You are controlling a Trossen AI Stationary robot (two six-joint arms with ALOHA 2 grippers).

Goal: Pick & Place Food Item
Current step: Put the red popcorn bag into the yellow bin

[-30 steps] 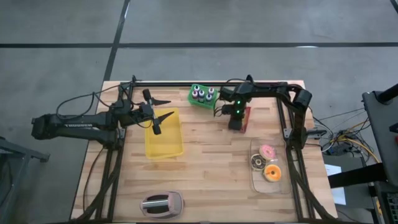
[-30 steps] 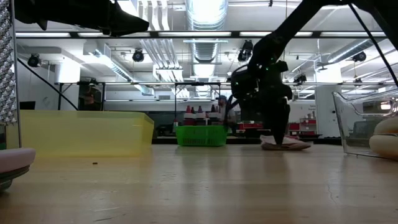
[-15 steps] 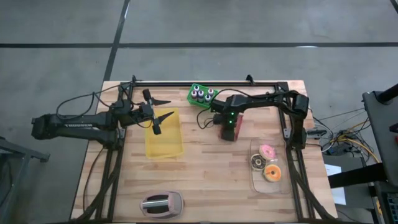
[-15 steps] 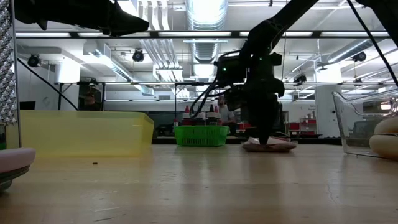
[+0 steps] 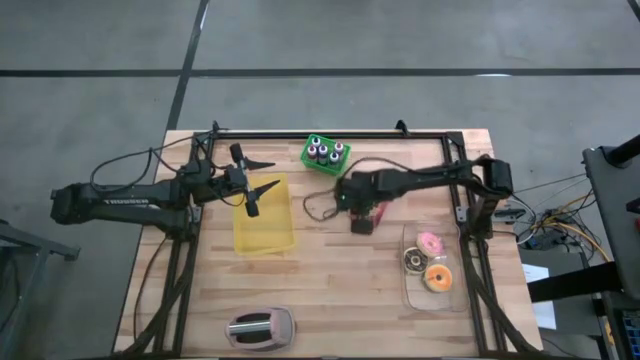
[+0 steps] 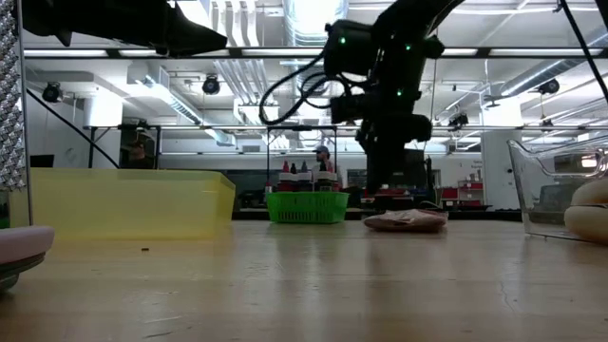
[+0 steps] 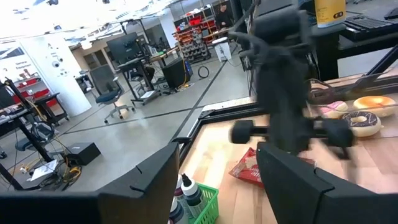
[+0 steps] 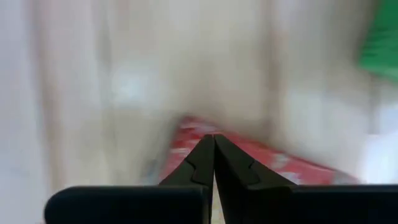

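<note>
A red food packet (image 5: 364, 218) lies flat on the wooden table, right of the yellow bin (image 5: 264, 216); it also shows in the low view (image 6: 405, 220) and the left wrist view (image 7: 250, 168). My right gripper (image 5: 356, 205) reaches in from the table's right and points down at the packet's far edge, its fingers shut (image 8: 213, 139). My left gripper (image 5: 265, 175) hangs open and empty above the yellow bin's far end. My right gripper has its shut fingertips in the air, clear of the red packet, coming from above and pointing down. A gap shows between the fingertips and the packet. The packet lies flat with its underside on the table (image 6: 405, 228).
A green basket of small bottles (image 5: 325, 153) stands at the far edge. A clear container with donuts (image 5: 432, 266) sits near the right edge. A pink and grey toaster-like object (image 5: 260, 327) lies at the near edge. Bare wood lies between bin and container.
My right gripper has gone toward the table's left and near edges and has turned, and the red packet has slid along the table with it, staying flat.
</note>
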